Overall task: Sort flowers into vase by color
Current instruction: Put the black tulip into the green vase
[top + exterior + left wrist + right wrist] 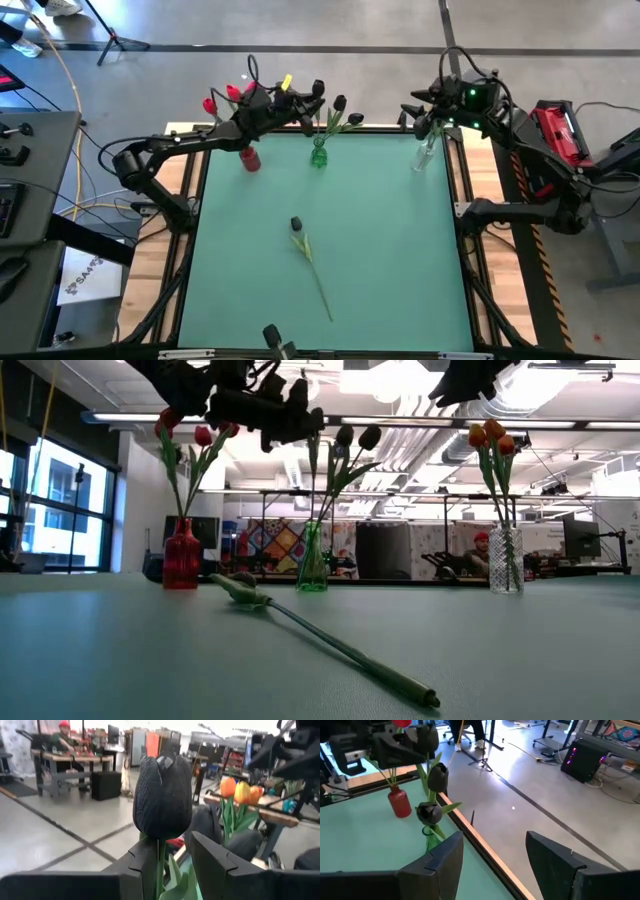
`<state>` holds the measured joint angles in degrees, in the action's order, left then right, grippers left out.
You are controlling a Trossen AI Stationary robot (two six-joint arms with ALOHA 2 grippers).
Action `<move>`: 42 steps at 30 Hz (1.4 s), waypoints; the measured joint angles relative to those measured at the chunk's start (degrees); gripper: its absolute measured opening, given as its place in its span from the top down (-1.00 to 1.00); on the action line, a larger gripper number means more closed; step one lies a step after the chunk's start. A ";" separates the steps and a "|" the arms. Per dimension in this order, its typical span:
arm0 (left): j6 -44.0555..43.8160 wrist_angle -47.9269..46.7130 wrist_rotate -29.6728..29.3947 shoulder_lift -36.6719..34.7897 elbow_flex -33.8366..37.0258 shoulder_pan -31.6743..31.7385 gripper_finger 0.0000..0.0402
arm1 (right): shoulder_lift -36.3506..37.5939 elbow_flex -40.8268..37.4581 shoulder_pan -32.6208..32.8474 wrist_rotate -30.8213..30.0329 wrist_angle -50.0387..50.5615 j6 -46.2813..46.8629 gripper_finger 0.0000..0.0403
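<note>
high view: my left end effector (312, 103) sits over the green vase (319, 156) at the surface's far edge; my right end effector (420, 115) is above the clear vase (425, 155); one black flower (310, 255) lies mid-surface, well apart from both.
low view: red vase (181, 563), green vase, clear vase stand in a row.
left wrist view: left end effector is opening around a black tulip's stem.
right wrist view: right end effector fingers (442, 855) spread apart, holding nothing.

Polished grey concrete floor (555, 795), tall windows (60, 510) at one side, exposed ducts and strip lights (400, 425) overhead, workbenches (75, 762) beyond
</note>
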<state>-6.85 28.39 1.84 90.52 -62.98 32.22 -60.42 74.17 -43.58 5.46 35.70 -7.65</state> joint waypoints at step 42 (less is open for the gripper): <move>-11.70 -35.45 -22.99 -14.65 -0.05 -17.54 0.10 | -0.85 0.00 -5.15 4.60 0.06 -6.84 -0.01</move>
<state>-18.55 -7.06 -21.15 75.87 -63.03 14.68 -61.28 74.17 -48.73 10.06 35.76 -14.49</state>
